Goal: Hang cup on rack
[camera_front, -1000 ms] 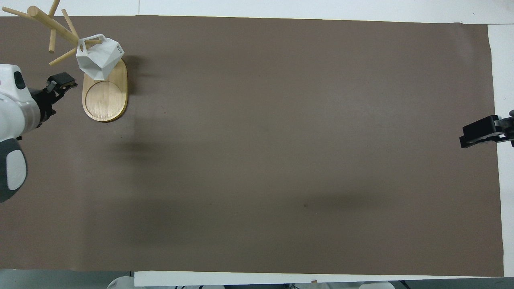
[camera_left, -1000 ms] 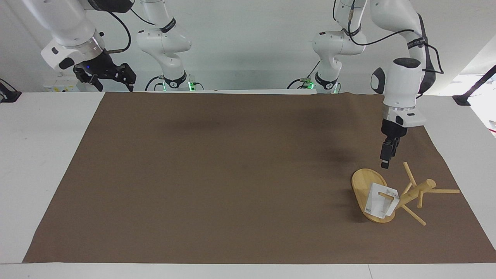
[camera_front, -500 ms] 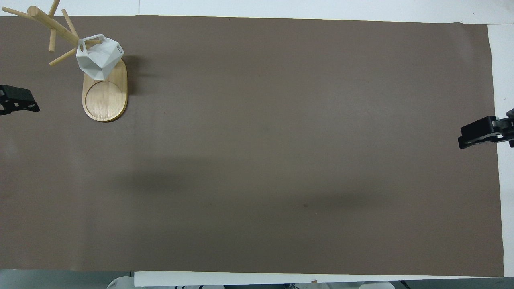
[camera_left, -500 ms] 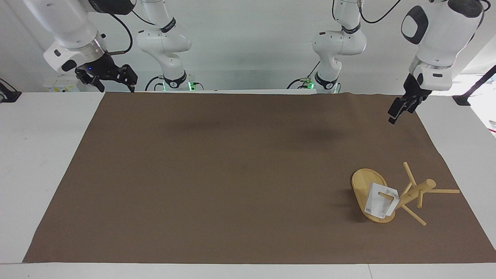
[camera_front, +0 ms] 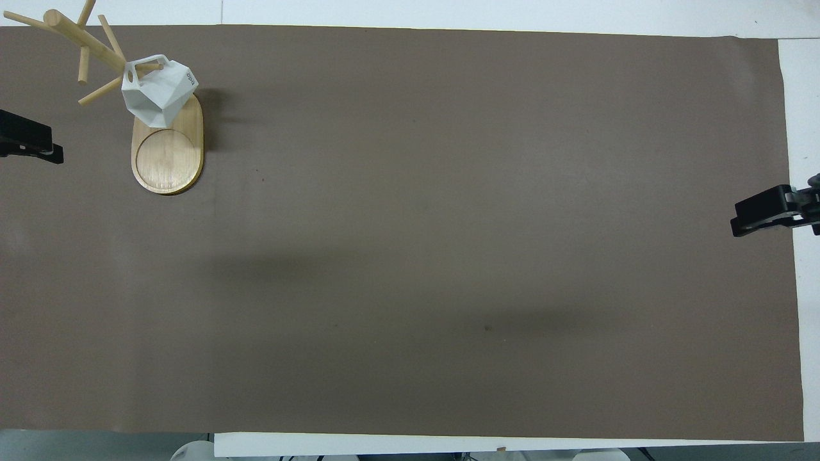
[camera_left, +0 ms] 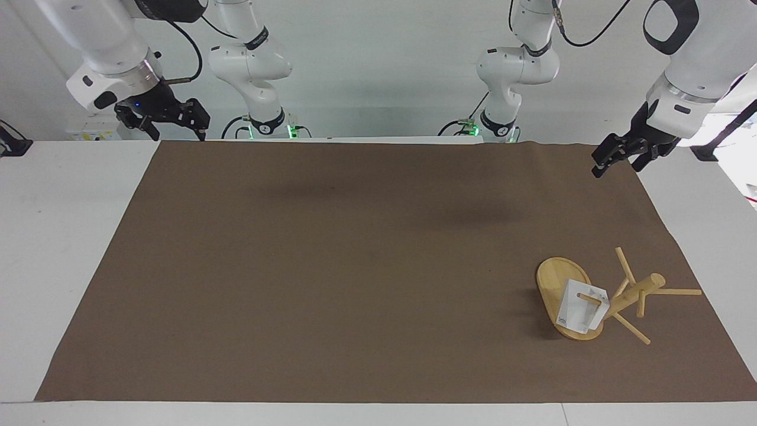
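Observation:
The bamboo rack (camera_left: 556,279) (camera_front: 168,160) stands on its oval base near the left arm's end of the table. The white faceted cup (camera_left: 581,312) (camera_front: 158,95) hangs by its handle on a low peg, over the base and beside the post (camera_left: 637,291). My left gripper (camera_left: 618,164) (camera_front: 25,139) is up in the air, open and empty, over the left arm's end of the mat, well apart from the rack. My right gripper (camera_left: 177,131) (camera_front: 763,216) waits open and empty over the mat's edge at the right arm's end.
A brown mat (camera_left: 355,266) (camera_front: 448,224) covers most of the white table (camera_left: 59,207). Thin pegs stick out from the rack's post toward the mat's edge. Nothing else lies on the mat.
My left gripper has lifted away from beside the rack and drawn back toward the robots' end. The cup, the rack and the right gripper have kept their places.

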Motion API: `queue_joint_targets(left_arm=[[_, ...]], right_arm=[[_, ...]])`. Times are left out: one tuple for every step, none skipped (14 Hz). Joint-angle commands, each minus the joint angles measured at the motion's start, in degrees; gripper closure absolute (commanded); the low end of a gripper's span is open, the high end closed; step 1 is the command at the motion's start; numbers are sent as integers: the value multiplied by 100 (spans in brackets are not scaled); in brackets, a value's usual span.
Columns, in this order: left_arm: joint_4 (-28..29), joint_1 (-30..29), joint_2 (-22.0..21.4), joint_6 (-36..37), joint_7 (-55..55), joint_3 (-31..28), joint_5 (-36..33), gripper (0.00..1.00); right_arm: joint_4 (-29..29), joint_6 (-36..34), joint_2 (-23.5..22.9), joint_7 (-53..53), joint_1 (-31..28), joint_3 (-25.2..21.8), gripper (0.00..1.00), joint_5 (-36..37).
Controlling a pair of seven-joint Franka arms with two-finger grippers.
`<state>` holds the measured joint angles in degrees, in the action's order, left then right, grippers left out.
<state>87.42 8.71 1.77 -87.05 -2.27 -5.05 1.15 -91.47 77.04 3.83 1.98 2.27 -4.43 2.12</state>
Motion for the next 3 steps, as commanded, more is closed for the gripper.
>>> queue_joint_targets(left_arm=[[-313,35,148,355,447,-75,-35,0],[-313,8,148,364,438,-84,-35,0],[-313,8,157,381,438,-93,-36,0]], right_arm=[[-108,110,65,-31,19,-14,0,25],[-108,110,65,-31,19,-14,0,25],[-108,110,65,-31,19,-14,0,25]])
